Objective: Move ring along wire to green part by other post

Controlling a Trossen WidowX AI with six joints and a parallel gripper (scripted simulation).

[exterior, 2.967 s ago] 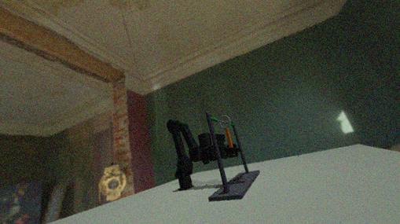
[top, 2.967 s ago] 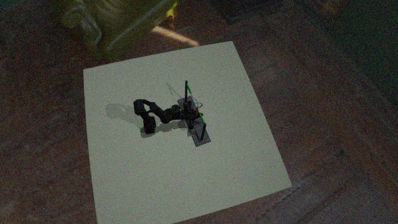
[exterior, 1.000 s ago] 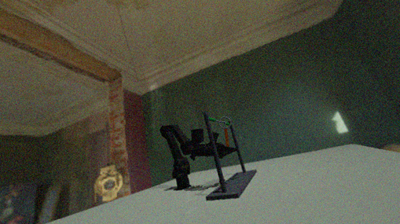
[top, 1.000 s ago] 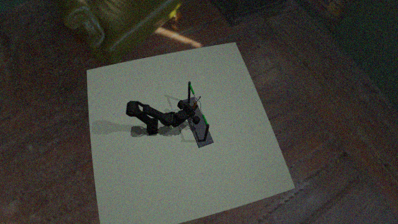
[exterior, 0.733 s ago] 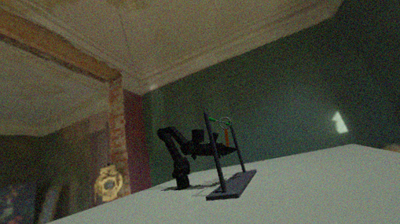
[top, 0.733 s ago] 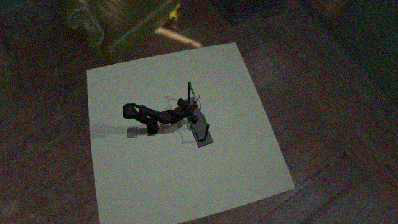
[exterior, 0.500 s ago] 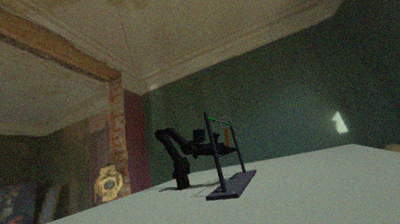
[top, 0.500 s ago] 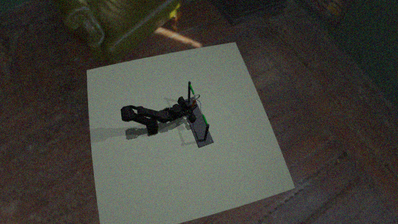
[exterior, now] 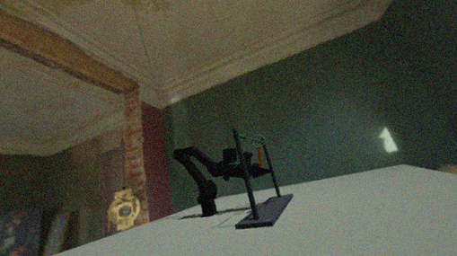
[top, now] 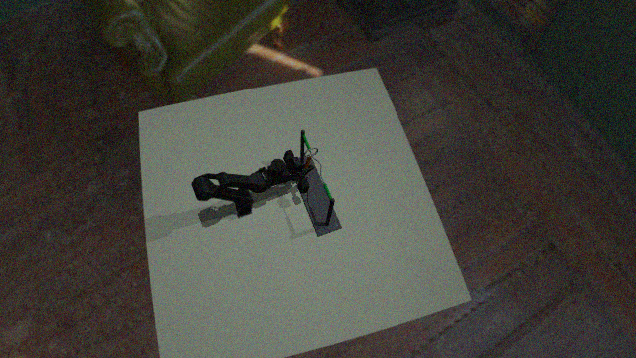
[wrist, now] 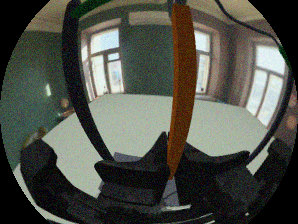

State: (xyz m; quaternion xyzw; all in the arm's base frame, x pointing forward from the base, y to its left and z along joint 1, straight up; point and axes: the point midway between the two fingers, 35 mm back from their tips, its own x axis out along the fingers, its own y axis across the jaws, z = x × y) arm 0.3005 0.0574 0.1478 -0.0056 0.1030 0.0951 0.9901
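Observation:
The orange handle (top: 308,162) (exterior: 260,158) (wrist: 184,70) stands upright, its lower end between the closed fingers of my gripper (exterior: 266,170) (wrist: 166,135). The thin ring (top: 316,151) (exterior: 257,135) at its top is around the wire, near the inner end of the far green part (top: 306,141). Whether it touches the wire is too small to tell. The other green part (top: 327,191) (exterior: 243,137) is by the near post (top: 330,211) (exterior: 244,171). The grey wire (top: 320,171) (wrist: 245,26) bends between them. The ring is mostly out of the wrist view.
The far post (top: 302,144) (exterior: 272,171) stands close beside the gripper; a post (wrist: 75,75) also rises left in the wrist view. Both posts stand on a dark base plate (top: 325,230) (exterior: 265,219) on the pale table (top: 388,239) (exterior: 360,217).

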